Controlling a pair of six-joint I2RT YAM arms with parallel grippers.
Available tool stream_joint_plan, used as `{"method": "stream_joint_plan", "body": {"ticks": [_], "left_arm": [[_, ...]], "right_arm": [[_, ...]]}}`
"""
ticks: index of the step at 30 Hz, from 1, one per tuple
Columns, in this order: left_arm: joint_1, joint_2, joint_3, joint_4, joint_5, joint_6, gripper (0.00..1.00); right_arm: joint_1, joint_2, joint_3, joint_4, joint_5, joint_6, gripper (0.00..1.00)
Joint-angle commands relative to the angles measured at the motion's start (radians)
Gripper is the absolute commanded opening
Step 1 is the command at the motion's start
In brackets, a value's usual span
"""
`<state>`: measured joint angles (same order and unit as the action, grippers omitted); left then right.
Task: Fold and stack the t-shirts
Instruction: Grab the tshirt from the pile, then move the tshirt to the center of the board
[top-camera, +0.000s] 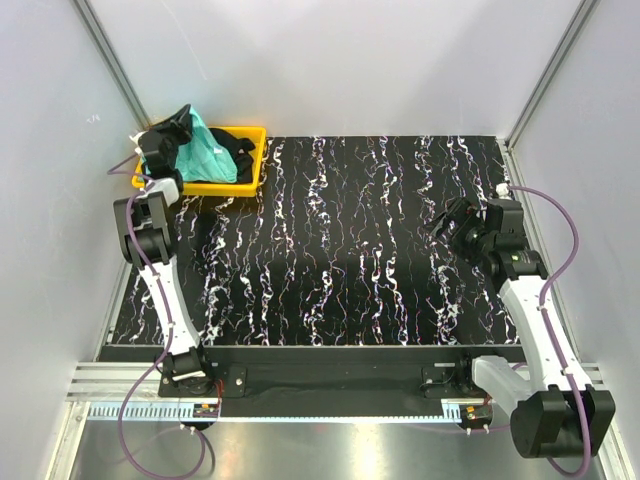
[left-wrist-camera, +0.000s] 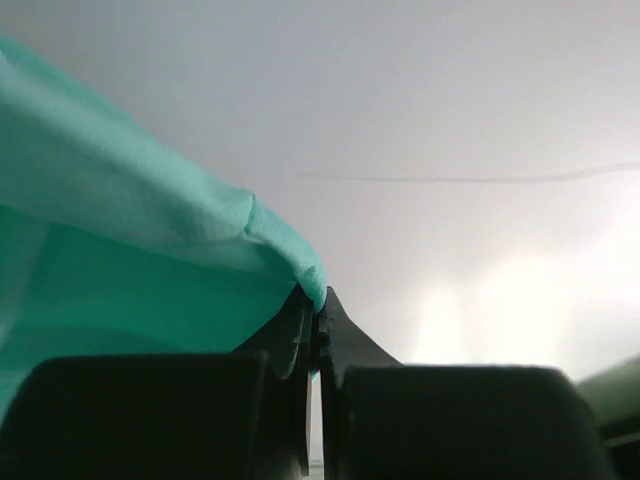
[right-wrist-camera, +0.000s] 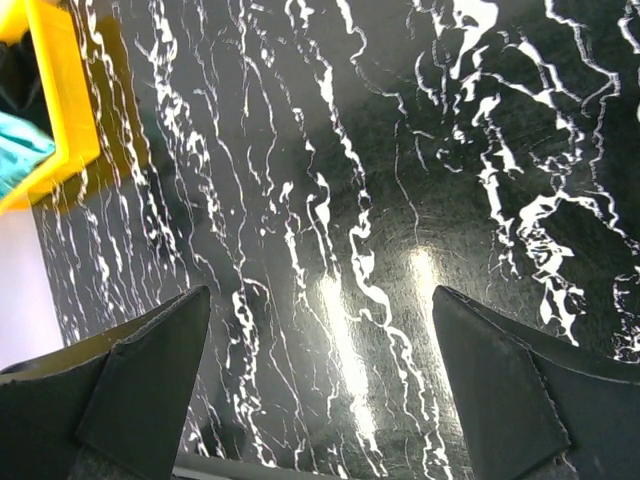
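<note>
Teal shirt (top-camera: 205, 150) pinched in closed left gripper (left-wrist-camera: 318, 302) above tray (top-camera: 252, 168), far-left corner; right gripper (right-wrist-camera: 320, 300) wide open, empty, well apart across table (top-camera: 350, 260).

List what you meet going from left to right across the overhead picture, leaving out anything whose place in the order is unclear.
left hand, shut on the teal shirt → teal shirt → black shirt → right hand, open. The yellow tray is left out, since it spans under both shirts.

Matt teal cloth shirt (top-camera: 207, 152), glossy yellow plastic tray (top-camera: 255, 160), glossy marbled tabletop (top-camera: 350, 250)
</note>
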<state>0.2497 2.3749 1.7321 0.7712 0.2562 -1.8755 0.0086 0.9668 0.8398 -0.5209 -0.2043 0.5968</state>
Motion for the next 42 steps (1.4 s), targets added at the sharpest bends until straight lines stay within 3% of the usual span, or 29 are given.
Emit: {"method": "stream_joint_plan", "body": {"ticks": [1, 15, 23, 29, 32, 33, 34, 36, 40, 42], "left_arm": [[-0.018, -0.143, -0.009, 0.241, -0.044, -0.111, 0.0], [-0.061, -0.341, -0.166, 0.437, -0.081, -0.272, 0.0], [-0.11, -0.483, -0.155, 0.424, -0.006, -0.255, 0.0], [-0.122, -0.716, -0.118, 0.245, 0.164, -0.053, 0.0], [-0.158, -0.851, -0.086, -0.055, 0.26, 0.155, 0.0], [-0.171, -0.884, -0.075, -0.111, 0.277, 0.239, 0.0], [-0.211, -0.919, -0.086, -0.175, 0.288, 0.284, 0.0], [-0.243, -1.032, -0.171, -0.329, 0.284, 0.385, 0.0], [-0.456, -1.203, -0.389, -0.458, 0.252, 0.47, 0.0], [-0.539, -1.255, -0.5, -0.556, 0.203, 0.524, 0.0]], "right_arm": [[0.039, -0.008, 0.036, 0.009, -0.023, -0.042, 1.0], [0.208, 0.0, 0.053, 0.013, 0.016, -0.063, 1.0], [0.229, -0.02, 0.038, 0.015, -0.004, -0.037, 1.0], [0.237, -0.031, 0.028, 0.015, -0.047, -0.028, 1.0], [0.243, -0.03, 0.035, 0.013, -0.134, -0.066, 1.0], [0.245, -0.025, 0.039, 0.013, -0.173, -0.092, 0.97], [0.249, -0.01, 0.056, 0.007, -0.263, -0.118, 0.85], [0.261, 0.009, 0.077, -0.014, -0.299, -0.132, 0.83], [0.287, 0.047, 0.119, -0.022, -0.377, -0.123, 0.99], [0.287, 0.052, 0.117, -0.021, -0.409, -0.114, 1.0]]}}
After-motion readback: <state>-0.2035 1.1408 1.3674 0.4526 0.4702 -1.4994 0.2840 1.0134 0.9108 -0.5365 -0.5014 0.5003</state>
